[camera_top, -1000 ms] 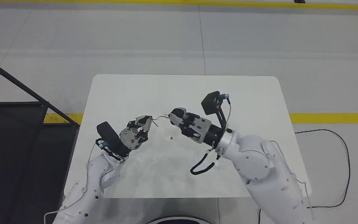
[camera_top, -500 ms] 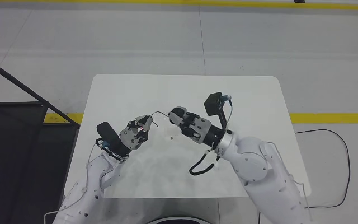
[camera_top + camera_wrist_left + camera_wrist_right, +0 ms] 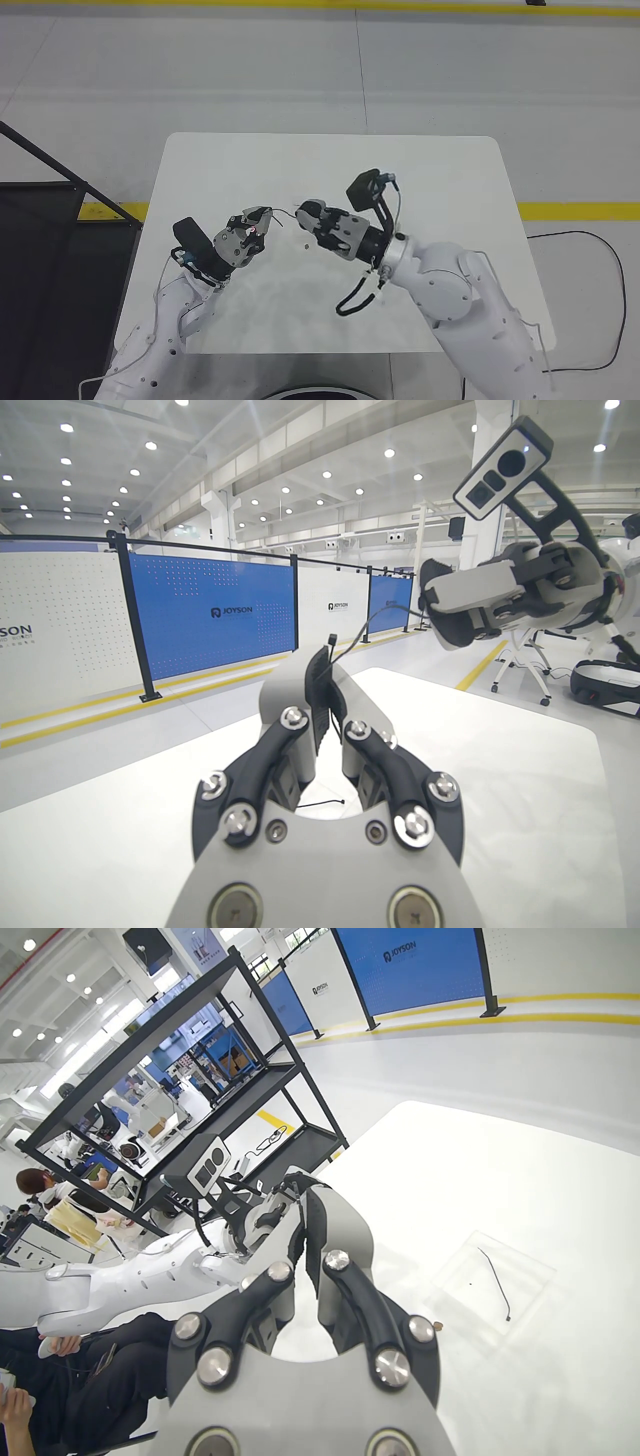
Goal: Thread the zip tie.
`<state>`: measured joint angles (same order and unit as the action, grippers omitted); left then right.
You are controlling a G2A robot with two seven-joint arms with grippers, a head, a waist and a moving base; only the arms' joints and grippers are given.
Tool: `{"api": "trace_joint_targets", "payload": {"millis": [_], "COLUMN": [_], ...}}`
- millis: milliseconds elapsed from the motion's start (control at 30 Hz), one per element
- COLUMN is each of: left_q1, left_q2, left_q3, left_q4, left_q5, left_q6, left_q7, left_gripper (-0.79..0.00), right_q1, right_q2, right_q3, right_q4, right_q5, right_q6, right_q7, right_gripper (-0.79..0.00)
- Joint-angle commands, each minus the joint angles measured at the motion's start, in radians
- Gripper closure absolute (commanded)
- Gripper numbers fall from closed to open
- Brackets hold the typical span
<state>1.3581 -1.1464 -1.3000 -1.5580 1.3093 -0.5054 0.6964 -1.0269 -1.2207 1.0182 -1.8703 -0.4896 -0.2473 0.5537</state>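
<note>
Top view: left claw (image 3: 262, 216) clamped on zip tie (image 3: 331, 642) head end, right claw (image 3: 303, 211) clamped on its tail, strand bridging both above worktop (image 3: 330, 160)

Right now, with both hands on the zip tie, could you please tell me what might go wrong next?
1. The zip tie hangs bowed between the left hand and the right hand; pushing them closer could buckle or twist the thin strap rather than loop it.
2. Only its small head sticks out above the left hand's grip, so a slight slip may turn it off line.
</note>
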Motion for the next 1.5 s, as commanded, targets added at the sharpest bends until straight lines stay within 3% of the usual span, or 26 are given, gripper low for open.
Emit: {"api": "trace_joint_targets", "payload": {"millis": [0,467,1467], "left_q1": [0.0,0.011,0.014], "left_q2": [0.0,-0.005,-0.014], "left_q3": [0.0,-0.014,-0.007], "left_q4": [0.0,-0.028,-0.052], "left_q5": [0.0,-0.035,-0.044], "left_q6": [0.0,0.044,0.087], "left_q7": [0.0,-0.042,-0.101], "left_gripper": [0.0,0.0,0.0], "right_q1": [-0.001,-0.167,-0.159], "right_q2": [0.0,0.03,0.022], "right_q3": [0.007,0.148,0.095], "right_q4": [0.001,-0.121,-0.07], "right_q5": [0.006,-0.061,-0.129], "right_q6": [-0.001,-0.074,-0.073], "right_q7": [-0.006,-0.056,-0.118], "right_gripper": [0.0,0.0,0.0]}}
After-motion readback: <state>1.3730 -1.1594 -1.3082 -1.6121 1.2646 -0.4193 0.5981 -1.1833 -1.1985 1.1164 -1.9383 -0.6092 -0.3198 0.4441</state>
